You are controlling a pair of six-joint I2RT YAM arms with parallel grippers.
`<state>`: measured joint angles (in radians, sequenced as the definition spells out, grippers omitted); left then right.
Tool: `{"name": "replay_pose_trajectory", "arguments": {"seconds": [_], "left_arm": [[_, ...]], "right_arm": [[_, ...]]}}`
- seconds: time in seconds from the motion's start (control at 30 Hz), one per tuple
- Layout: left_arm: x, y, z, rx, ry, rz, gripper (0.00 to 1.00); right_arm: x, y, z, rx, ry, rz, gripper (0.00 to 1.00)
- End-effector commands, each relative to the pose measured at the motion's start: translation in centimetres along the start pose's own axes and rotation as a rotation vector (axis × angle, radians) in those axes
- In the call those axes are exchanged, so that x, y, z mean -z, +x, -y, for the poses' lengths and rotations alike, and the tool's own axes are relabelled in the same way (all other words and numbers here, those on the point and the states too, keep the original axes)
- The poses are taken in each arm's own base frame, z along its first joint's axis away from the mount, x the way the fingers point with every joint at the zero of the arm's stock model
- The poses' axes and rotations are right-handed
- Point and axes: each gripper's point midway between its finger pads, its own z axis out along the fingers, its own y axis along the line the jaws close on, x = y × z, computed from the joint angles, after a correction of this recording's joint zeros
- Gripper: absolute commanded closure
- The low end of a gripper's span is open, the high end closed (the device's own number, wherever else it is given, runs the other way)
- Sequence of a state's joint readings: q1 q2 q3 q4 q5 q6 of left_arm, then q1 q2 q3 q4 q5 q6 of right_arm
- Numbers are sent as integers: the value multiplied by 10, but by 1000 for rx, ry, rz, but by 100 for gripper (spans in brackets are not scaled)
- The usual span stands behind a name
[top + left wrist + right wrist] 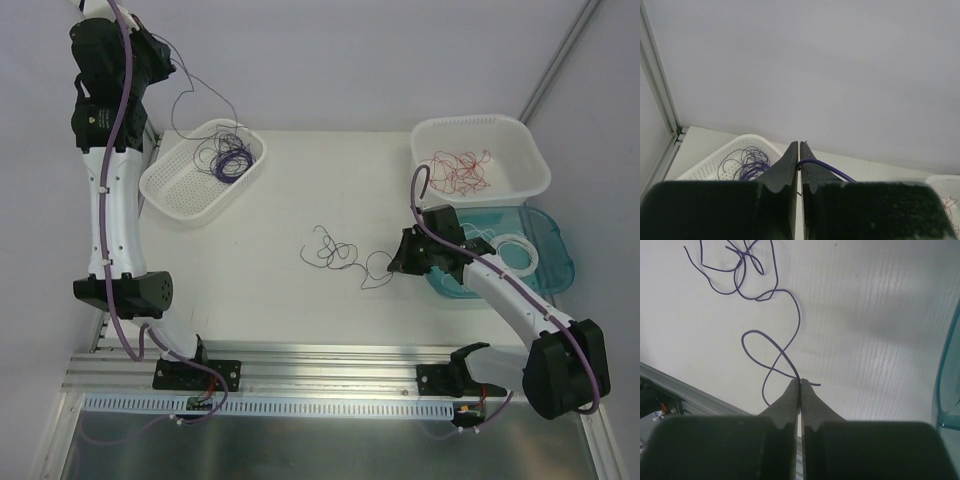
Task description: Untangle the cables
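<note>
Two pinches were in play, both on purple cables. The right gripper (800, 383) had its jaws pressed together on one end of the loose purple cable (335, 252), low over the table (290, 190). From those jaws the cable ran away to the robot's left, towards the middle of the table. It passed first through a single crossed loop just ahead of the fingertips, then into a looser knot of curls at its far end. Its long axis lay roughly side to side across the table.

The left gripper (799, 146) was likewise closed, on a separate purple strand (826, 168), but it was raised high over the far left corner. That strand hung from it down to the coil of purple cables (230, 160) in the left basket (175, 190).

The right arm was therefore by far the nearer to the tabletop tangle, which lay between its jaws and the left basket. Judging from that, a lift or a draw away from the knot would pull along the cable's own length. The crossed loop nearest the fingertips would probably tighten or slip out first.

The red cables (460, 170) sat in the right basket (480, 122) and the white cables (515, 248) in the teal tray (558, 262), both apart from the purple ones.
</note>
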<state>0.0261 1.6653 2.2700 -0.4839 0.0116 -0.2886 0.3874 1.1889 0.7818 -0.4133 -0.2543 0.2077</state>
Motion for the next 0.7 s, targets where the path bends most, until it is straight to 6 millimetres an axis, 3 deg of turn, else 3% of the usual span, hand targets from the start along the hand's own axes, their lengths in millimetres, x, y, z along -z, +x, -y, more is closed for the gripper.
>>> {"name": "replay_pose_trajectory", "arguments": {"seconds": [0.0, 0.07, 0.23, 0.43, 0.53, 0.6, 0.67], "left_arm": [[-13, -11, -8, 12, 12, 34, 100], [-22, -6, -22, 15, -9, 24, 100], [-56, 34, -66, 39, -68, -66, 100], [-89, 119, -123, 91, -124, -245, 100], [-99, 154, -135, 120, -116, -308, 100], [-105, 194, -150, 134, -146, -384, 100], [-106, 226, -169, 143, -200, -444, 92]], "right_arm": [[9, -11, -16, 40, -49, 29, 99], [9, -11, -18, 43, -54, 25, 99], [6, -12, -24, 62, -64, 8, 99], [1, -15, -27, 78, -61, -15, 99], [0, -17, -30, 81, -64, -17, 99], [-3, -18, -30, 80, -61, -26, 99], [-2, -21, -34, 86, -68, -24, 99]]}}
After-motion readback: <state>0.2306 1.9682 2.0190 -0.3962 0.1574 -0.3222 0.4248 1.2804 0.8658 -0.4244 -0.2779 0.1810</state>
